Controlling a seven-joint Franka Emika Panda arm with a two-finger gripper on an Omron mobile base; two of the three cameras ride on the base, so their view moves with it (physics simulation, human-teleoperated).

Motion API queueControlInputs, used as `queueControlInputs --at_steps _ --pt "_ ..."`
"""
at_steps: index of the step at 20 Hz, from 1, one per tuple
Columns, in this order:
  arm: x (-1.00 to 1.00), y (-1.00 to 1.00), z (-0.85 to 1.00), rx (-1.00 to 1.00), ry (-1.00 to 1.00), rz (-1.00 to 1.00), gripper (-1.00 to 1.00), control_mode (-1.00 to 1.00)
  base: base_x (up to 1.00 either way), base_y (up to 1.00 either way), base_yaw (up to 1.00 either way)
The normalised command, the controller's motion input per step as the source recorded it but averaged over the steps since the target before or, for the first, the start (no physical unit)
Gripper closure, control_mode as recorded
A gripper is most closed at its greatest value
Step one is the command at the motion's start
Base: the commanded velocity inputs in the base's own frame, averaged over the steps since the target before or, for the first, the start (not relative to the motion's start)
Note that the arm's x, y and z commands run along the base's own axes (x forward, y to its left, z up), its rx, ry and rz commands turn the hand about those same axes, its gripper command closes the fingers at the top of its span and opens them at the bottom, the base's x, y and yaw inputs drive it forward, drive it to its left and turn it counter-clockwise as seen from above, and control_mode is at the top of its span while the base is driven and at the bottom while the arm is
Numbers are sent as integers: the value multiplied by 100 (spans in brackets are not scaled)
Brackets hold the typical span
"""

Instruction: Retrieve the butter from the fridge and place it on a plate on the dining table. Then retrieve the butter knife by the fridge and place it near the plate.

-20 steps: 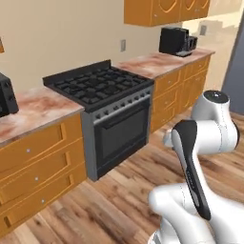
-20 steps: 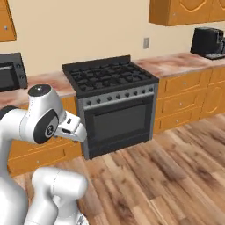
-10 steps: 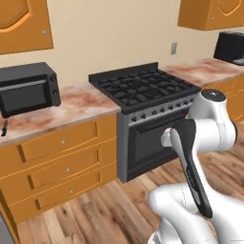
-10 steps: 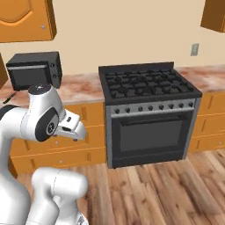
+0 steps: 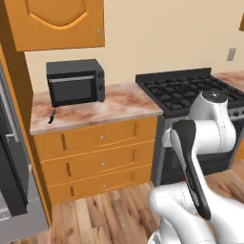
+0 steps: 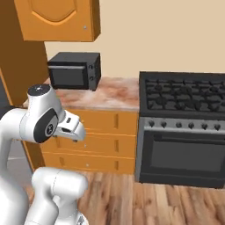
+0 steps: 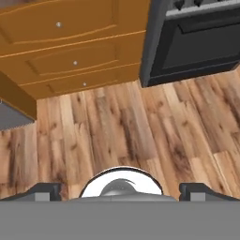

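Left base view has the butter knife [image 5: 51,116] lying flat on the marbled counter [image 5: 119,105], close to that counter's left end, just in front of and to the left of the black microwave [image 5: 75,82]. Beside that end of the counter, at the left edge of the picture, stands the grey fridge [image 5: 14,167]. Right of the counter sits the black gas stove [image 5: 186,88].

Hand view looks down at the wooden floor [image 7: 122,136], with the gripper [image 7: 121,191] low in the picture. Its two dark fingertips [image 7: 44,191] stand at opposite sides of the view, spread as wide as they go, with nothing between them. Ahead of the fingers and above them in this view are the orange drawers [image 7: 70,42], and to their right the dark oven door [image 7: 197,42]. A grey corner of the fridge base shows off to the fingers' left. The knife lies up on the counter top, well apart from the fingers, above the drawers and toward the fridge side.
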Motion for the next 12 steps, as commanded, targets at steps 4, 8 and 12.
queueControlInputs --at_steps 4,8,12 --pt "0 0 0 0 0 0 -100 100 44 -10 54" --pt "0 0 0 0 0 0 -100 100 55 -1 55" --pt "0 0 0 0 0 0 -100 100 49 -5 58"
